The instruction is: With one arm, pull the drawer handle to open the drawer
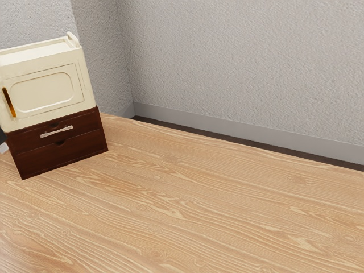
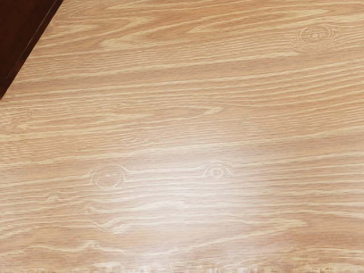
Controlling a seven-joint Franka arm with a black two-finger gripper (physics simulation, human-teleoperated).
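At the exterior view's left edge a small black and light-grey part of my gripper (image 1: 2,141) shows, beside the dark brown drawer unit (image 1: 62,153); whether it is open or shut cannot be told. The unit's upper drawer (image 1: 31,138) looks closed, its front flush with the unit. A pale metal bar handle (image 1: 56,132) crosses that front, and my gripper is off to one side of it, apart from it. In the wrist view, a dark corner of the drawer unit (image 2: 20,31) appears above the wooden surface.
A cream cabinet (image 1: 45,91) with a dark and orange slot-like handle (image 1: 9,102) stands on top of the drawer unit. Wood-grained tabletop (image 1: 199,205) spreads in front and to the exterior view's right. Behind rises a grey textured wall (image 1: 244,62).
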